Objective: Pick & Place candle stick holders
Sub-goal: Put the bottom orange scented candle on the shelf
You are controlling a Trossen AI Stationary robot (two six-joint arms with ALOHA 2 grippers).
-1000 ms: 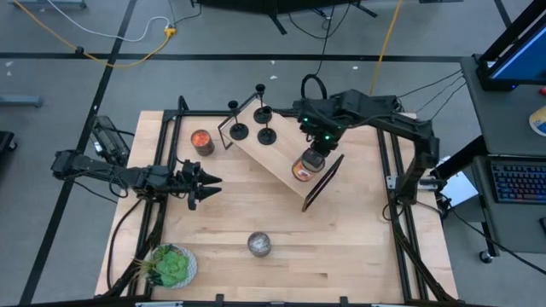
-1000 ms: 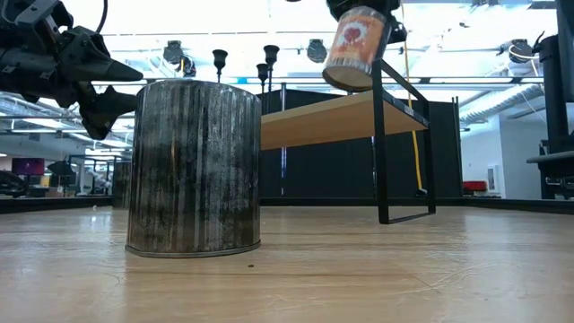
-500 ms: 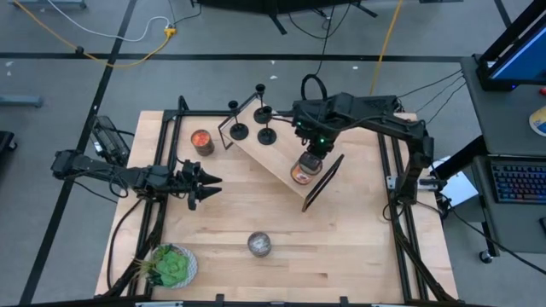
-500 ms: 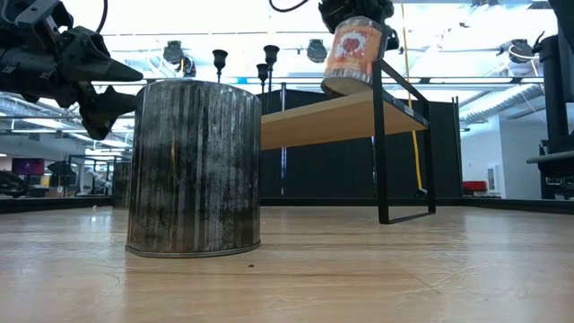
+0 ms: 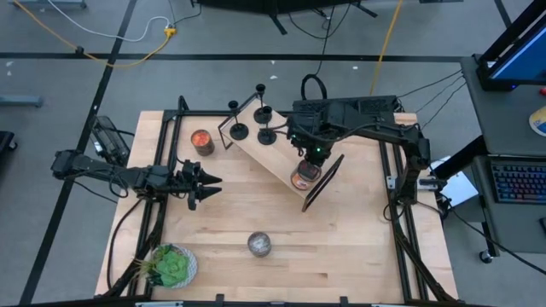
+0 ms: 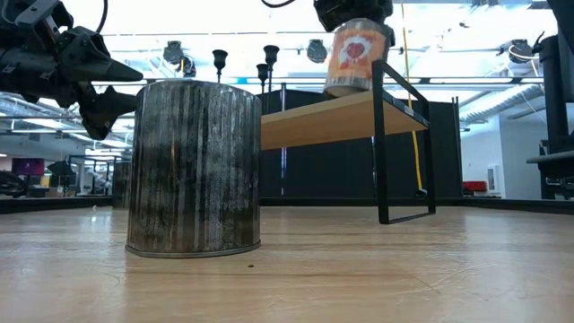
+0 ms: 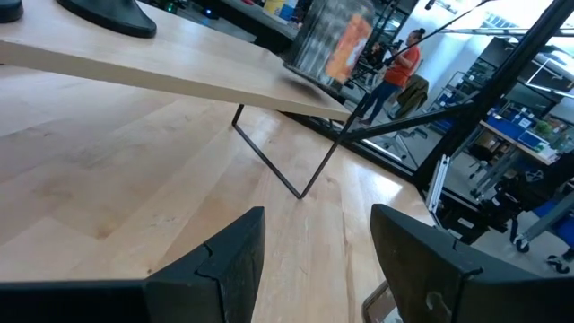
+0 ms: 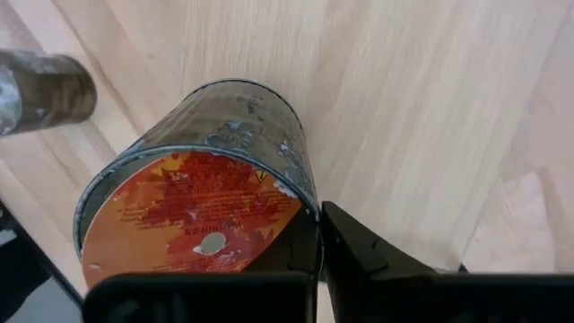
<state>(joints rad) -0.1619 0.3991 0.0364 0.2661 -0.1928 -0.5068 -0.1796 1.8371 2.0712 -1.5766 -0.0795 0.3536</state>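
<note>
Three black candle stick holders stand on their round bases at the far left end of a slanted wooden shelf; their stems also show in the low view. My right gripper is over the shelf's right end, shut on an orange-red jar, not on a holder. My left gripper is open and empty, held level above the table's left side. My right gripper holds the orange-red jar by its upper side wall, one finger outside against it; the other finger is hidden by the jar. The fingers come from above, pointing down. The jar still leans a little, its base not flat on the shelf board.
A second orange-red jar stands on the table left of the shelf. A silver jar stands near the table's front middle, close before the low camera. A green plant sits at the front left corner.
My right gripper has gone slightly down and toward the table's near edge with the jar. The jar was tilted and clear of the shelf; it is now lower and less tilted, but still leans.
</note>
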